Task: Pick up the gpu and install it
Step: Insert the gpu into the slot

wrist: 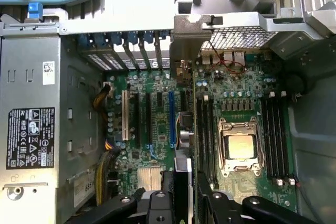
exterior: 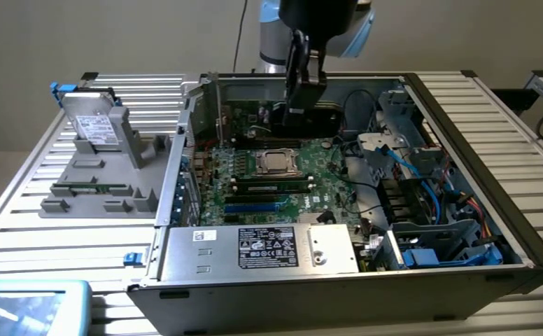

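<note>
The gpu (exterior: 304, 120) hangs as a black card over the back part of the open computer case (exterior: 523, 245), above the green motherboard (exterior: 252, 178). My gripper (exterior: 306, 94) comes down from above and is shut on the card's upper edge. In the wrist view the gpu (wrist: 185, 171) is edge-on between my two fingers (wrist: 157, 208), with its silver bracket (wrist: 190, 24) at the case's rear wall. It sits over the expansion slots beside the blue slot (wrist: 171, 114). Whether it touches a slot I cannot tell.
The processor socket (exterior: 276, 162) and memory slots lie close to the card. The power supply (exterior: 262, 248) fills the case's near side, with drive cages and blue cables (exterior: 439, 238) at the exterior view's right. A grey stand (exterior: 103, 175) outside holds a metal drive (exterior: 94, 126) and a memory stick (exterior: 89, 189).
</note>
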Controlling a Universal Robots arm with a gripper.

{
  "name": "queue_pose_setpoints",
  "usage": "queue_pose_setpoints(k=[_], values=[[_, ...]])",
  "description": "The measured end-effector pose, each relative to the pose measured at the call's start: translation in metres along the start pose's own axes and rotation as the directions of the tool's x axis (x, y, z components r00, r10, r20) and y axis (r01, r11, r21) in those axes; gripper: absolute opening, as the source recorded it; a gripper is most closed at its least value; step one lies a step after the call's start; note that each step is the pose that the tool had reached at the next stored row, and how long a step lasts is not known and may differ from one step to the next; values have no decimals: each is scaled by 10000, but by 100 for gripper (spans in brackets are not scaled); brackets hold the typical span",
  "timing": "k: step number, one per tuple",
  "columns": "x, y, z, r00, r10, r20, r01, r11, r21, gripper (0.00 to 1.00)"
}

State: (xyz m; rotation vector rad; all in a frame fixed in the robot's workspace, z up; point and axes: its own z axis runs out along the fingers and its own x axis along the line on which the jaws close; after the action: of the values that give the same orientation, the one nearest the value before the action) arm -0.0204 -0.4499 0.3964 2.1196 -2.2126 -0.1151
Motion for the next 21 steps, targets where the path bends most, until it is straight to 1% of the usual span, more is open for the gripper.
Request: queue_pose_setpoints(k=[1,2,4,5,10,11,12,13,14,15,16,17,21], values=[[0,0,1,9999,-98,-43,98,9999,48,28],[0,0,3,9998,-183,-94,184,9998,76,28],[0,0,9,9994,-288,-212,290,9995,98,28],[0,0,10,9993,-294,-243,296,9995,103,28],[0,1,10,9993,-294,-244,296,9995,103,28],[-1,0,10,9993,-293,-251,296,9995,104,28],[-2,0,11,9992,-290,-283,293,9995,104,28],[-3,1,13,9989,-279,-364,283,9995,104,28],[-7,1,17,9985,-267,-478,272,9996,106,28],[-14,0,22,9980,-257,-578,264,9996,108,28],[-23,0,29,9976,-250,-648,257,9996,109,28],[-33,-1,39,9974,-246,-680,254,9996,110,28],[-53,12,106,9976,-177,-674,185,9998,116,28]])
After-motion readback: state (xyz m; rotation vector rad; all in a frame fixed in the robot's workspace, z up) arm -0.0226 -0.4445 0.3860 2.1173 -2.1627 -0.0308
